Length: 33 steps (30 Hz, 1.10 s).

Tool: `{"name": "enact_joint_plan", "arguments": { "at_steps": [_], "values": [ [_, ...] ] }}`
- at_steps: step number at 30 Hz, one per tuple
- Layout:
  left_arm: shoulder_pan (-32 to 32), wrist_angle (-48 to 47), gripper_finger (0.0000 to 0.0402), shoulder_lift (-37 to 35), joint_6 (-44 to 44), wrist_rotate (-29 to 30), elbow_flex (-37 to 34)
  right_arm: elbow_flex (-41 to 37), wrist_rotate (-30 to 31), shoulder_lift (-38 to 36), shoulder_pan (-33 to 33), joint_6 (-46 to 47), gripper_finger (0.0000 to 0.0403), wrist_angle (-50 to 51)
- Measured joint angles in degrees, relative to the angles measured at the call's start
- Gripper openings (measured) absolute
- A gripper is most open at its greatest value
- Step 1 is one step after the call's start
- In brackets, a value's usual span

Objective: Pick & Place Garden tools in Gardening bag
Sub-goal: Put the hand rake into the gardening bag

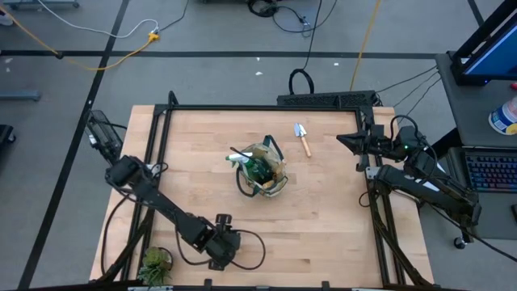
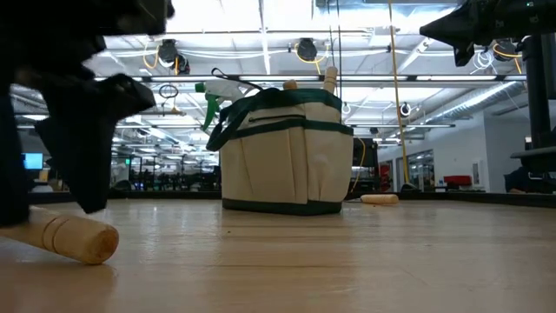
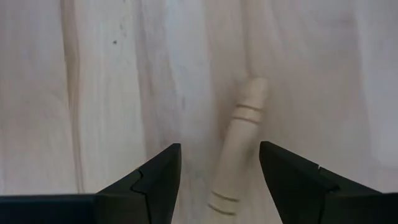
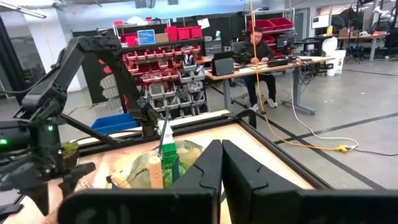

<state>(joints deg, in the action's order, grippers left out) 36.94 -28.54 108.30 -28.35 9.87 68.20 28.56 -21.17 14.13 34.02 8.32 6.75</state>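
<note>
Right up close in the left wrist view, a pale turned wooden handle with grooved rings [image 3: 239, 149] is seen lying flat on the light wood desk [image 1: 339, 226], framed between the spread fingers of the left gripper [image 3: 219, 180], which is parted and gripping nothing yet. Its long axis is set roughly along the gripper's line of sight, slightly tilted, so the jaws are already straddling it across its width; a straight drop and squeeze is probably all that's needed. All this is placed near the desk's front edge, left of centre. The round beige canvas bag with dark green trim [image 1: 262, 171] is parked mid-desk, well apart, with a green spray bottle [image 2: 211, 97] poking out. A small wooden-handled trowel [image 1: 303, 139] is left toward the back edge, nearer the right gripper [image 1: 349, 140], which is closed and idle at the back right. A leafy potted plant [image 1: 155, 263] sits at the front left corner, just beside the left arm but not blocking it.
</note>
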Motion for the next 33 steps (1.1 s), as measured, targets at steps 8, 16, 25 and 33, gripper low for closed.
{"name": "enact_joint_plan", "arguments": {
  "at_steps": [8,16,25,33],
  "values": [
    [-1.35,1.56,0.0222,3.05,1.06,-1.82,0.11,0.02,0.03,0.00,0.00,0.00,0.0000,0.18],
    [-1.66,3.01,0.0142,3.96,0.93,-3.44,0.22,0.04,0.02,0.00,0.01,0.00,0.0000,0.40],
    [-3.46,5.03,0.0067,3.38,-6.46,-5.36,0.09,0.04,0.02,0.00,0.02,-0.04,0.0000,0.96],
    [-6.37,5.27,0.0067,-0.87,-11.23,-6.15,-0.15,0.04,0.02,0.00,0.02,-0.04,0.0000,1.72]
  ]
}}
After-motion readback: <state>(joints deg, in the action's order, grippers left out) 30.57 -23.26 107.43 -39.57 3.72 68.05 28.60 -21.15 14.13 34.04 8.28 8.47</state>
